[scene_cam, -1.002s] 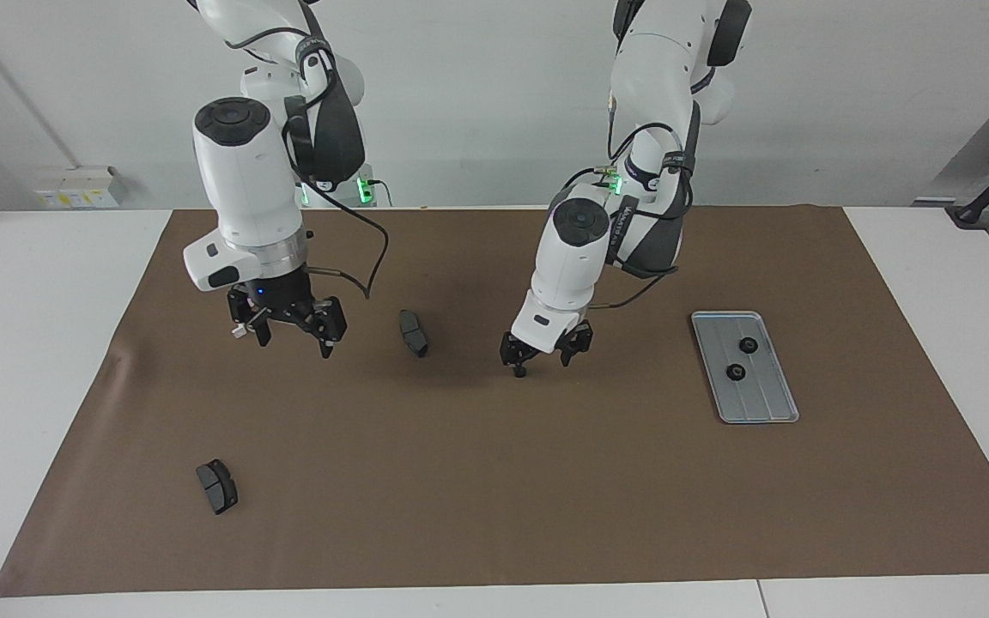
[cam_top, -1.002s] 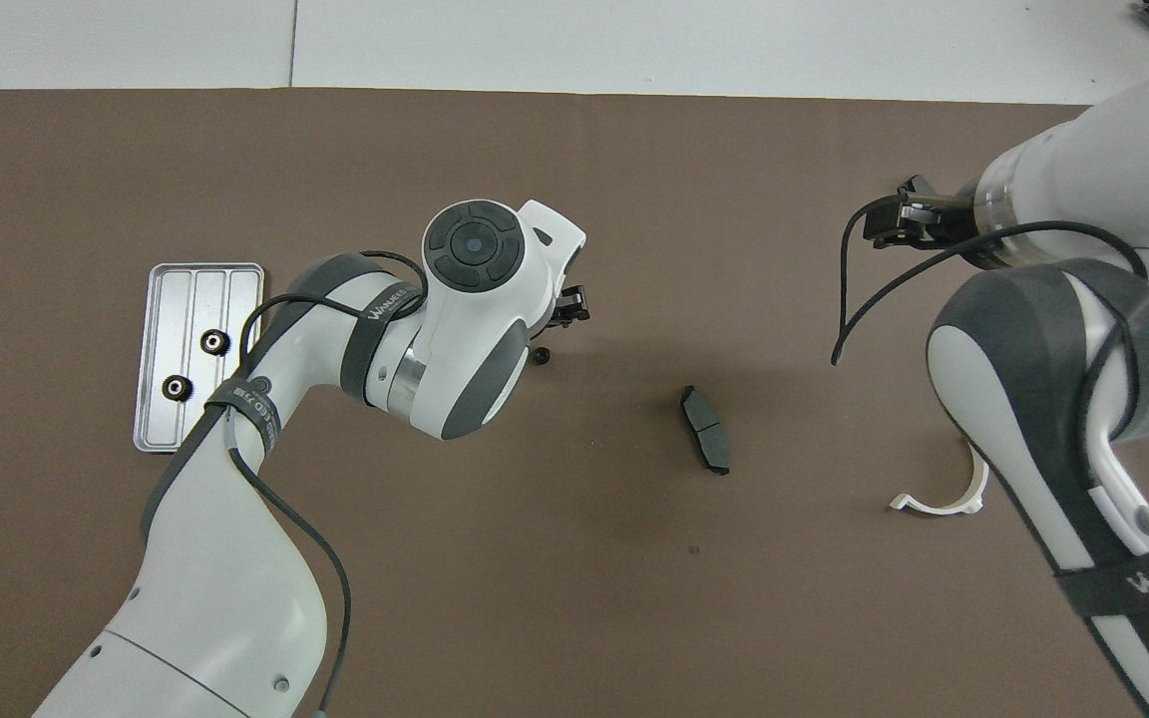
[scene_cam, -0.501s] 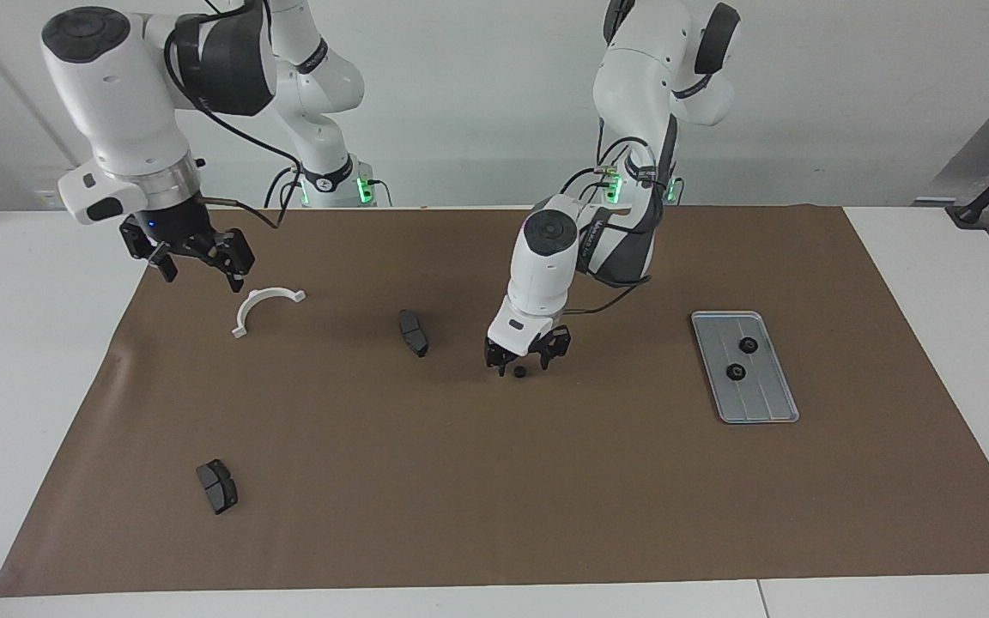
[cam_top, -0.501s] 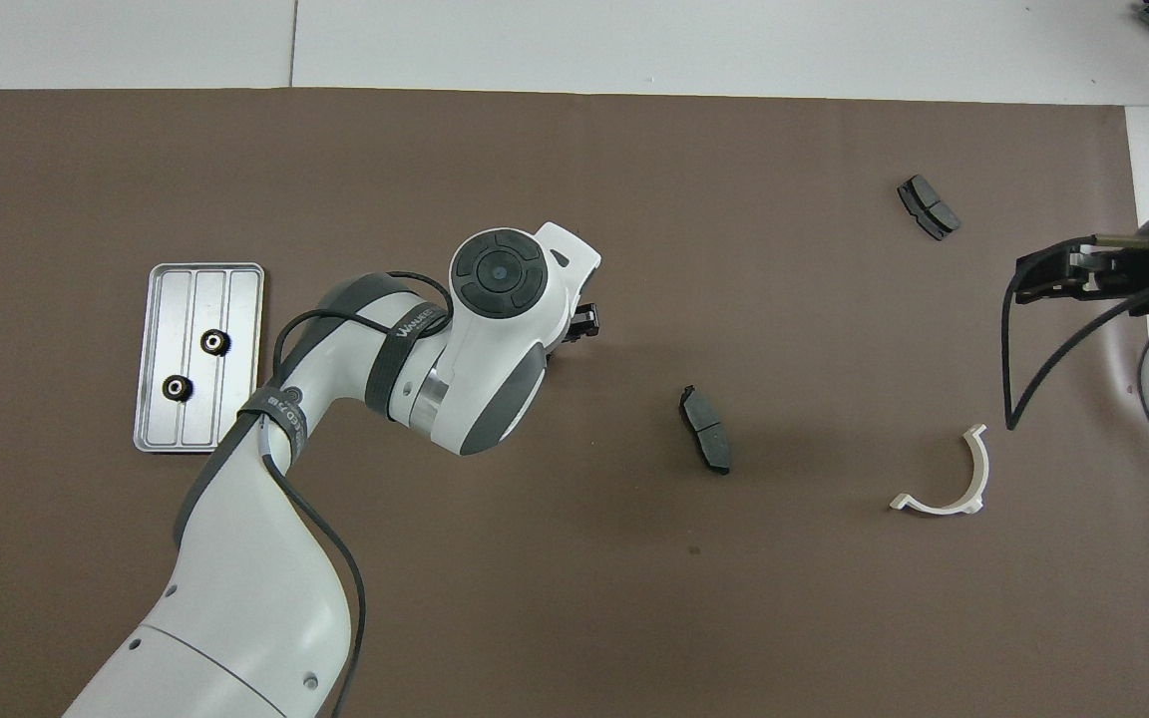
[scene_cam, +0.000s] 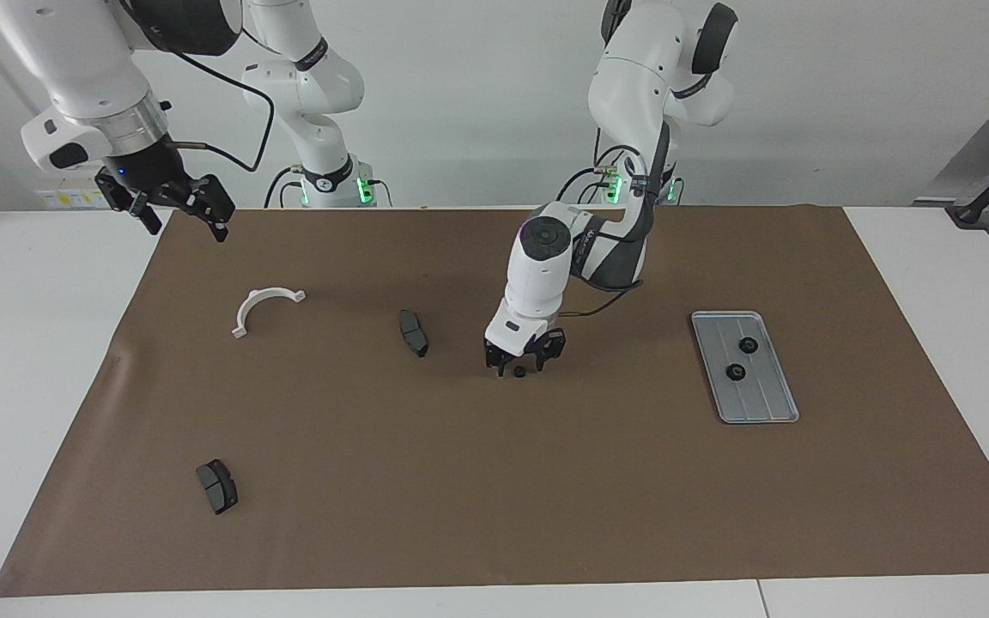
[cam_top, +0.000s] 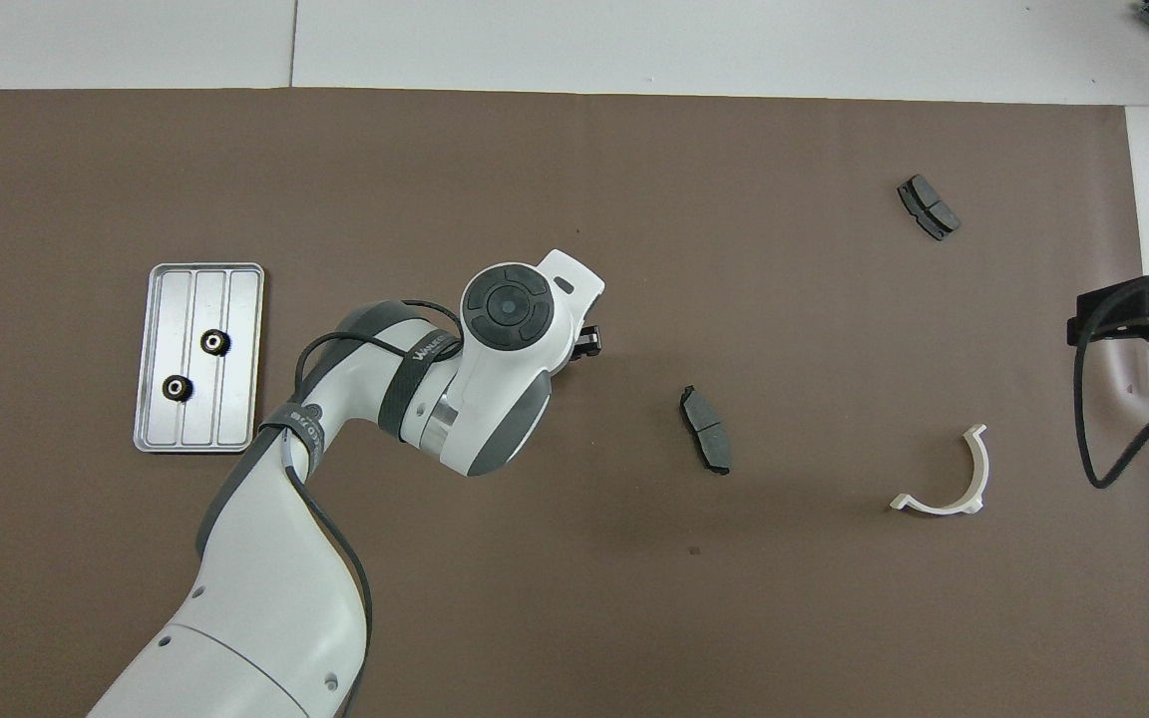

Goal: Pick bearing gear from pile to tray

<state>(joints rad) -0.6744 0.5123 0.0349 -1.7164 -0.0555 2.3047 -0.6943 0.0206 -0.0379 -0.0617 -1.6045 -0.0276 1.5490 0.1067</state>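
Right gripper (scene_cam: pixel 178 209) now raised, jaws apart; left gripper (scene_cam: pixel 518 361) astride gear (scene_cam: pixel 518 372), seemingly ungripped, hidden overhead.

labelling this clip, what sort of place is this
Likely a robotics lab bench: two white arms, left hand low over a small gear, brown mat, metal tray holding two gears.

Bare brown mat (scene_cam: pixel 615 481) is left between the left gripper (scene_cam: pixel 518 364) and the tray (scene_cam: pixel 765 403); nothing is placed between

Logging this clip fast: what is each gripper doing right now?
Left gripper: open, fingers straddling a small black gear on the mat.
Right gripper: open, empty, raised.
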